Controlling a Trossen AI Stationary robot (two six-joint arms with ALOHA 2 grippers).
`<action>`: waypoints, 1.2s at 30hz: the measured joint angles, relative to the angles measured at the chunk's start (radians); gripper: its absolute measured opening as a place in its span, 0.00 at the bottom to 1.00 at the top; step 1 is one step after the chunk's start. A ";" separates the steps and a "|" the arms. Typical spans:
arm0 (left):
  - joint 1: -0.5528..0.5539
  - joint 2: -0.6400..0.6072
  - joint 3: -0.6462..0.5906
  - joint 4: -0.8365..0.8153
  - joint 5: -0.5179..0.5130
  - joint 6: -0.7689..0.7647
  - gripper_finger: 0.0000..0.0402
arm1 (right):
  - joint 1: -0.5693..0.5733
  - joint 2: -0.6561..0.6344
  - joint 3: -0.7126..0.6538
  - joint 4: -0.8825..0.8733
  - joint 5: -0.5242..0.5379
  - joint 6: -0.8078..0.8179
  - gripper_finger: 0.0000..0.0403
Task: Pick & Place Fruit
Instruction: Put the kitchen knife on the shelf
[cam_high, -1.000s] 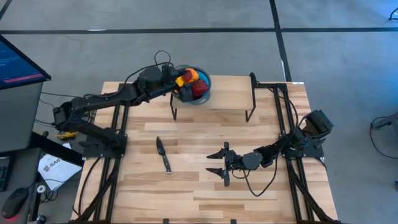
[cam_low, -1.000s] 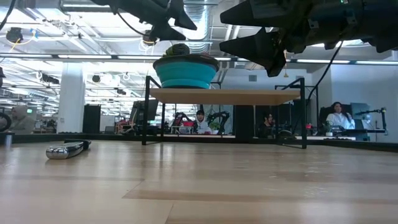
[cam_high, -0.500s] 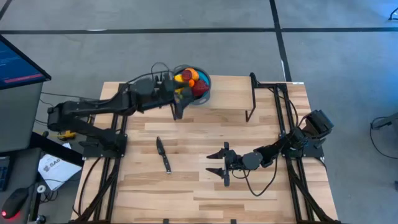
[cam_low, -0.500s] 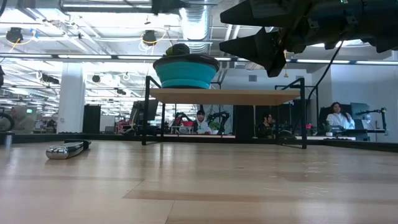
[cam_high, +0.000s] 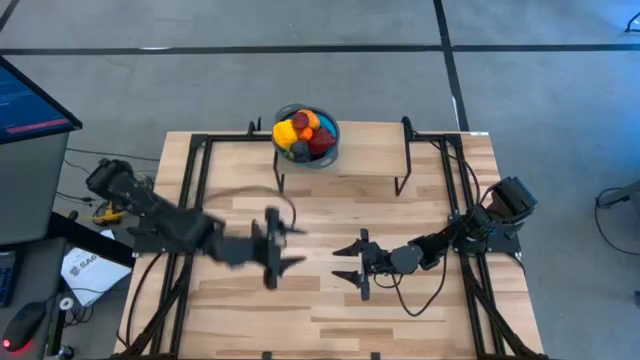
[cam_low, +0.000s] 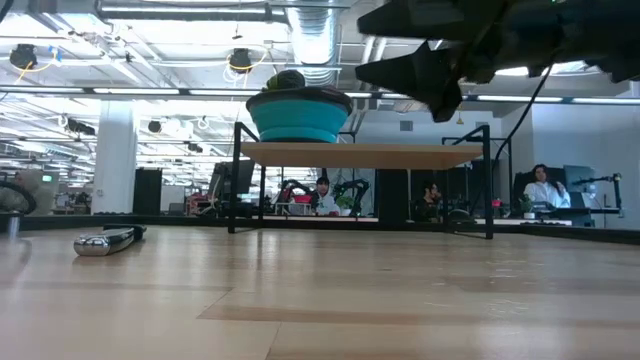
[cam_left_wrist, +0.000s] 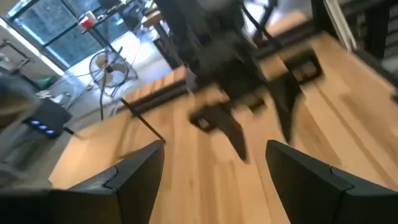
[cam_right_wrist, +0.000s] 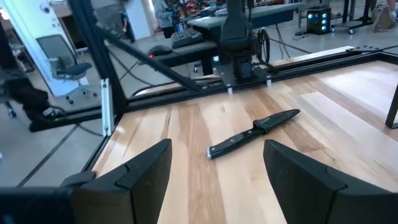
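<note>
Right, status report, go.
Left gripper open, empty, high over the table centre. Right gripper open, empty, hovering opposite. Fruit piled in the blue bowl on the rack. Knife lies beneath the left gripper.

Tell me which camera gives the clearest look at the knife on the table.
The right wrist view: the knife lies whole and unobstructed on the wood. The low view shows it edge-on and foreshortened. In the high view the left arm blurs across it. The left wrist view doesn't show it clearly.
</note>
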 joint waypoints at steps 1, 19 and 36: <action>-0.040 0.021 -0.009 -0.001 -0.052 -0.014 0.68 | 0.010 -0.012 -0.003 -0.009 0.007 -0.005 0.62; -0.327 0.112 -0.316 -0.001 -0.242 -0.981 0.68 | 0.058 -0.222 -0.003 -0.578 0.008 0.119 0.62; -0.237 0.113 -0.533 0.002 -0.047 -1.791 0.66 | 0.008 -0.192 -0.002 -0.569 0.006 0.154 0.62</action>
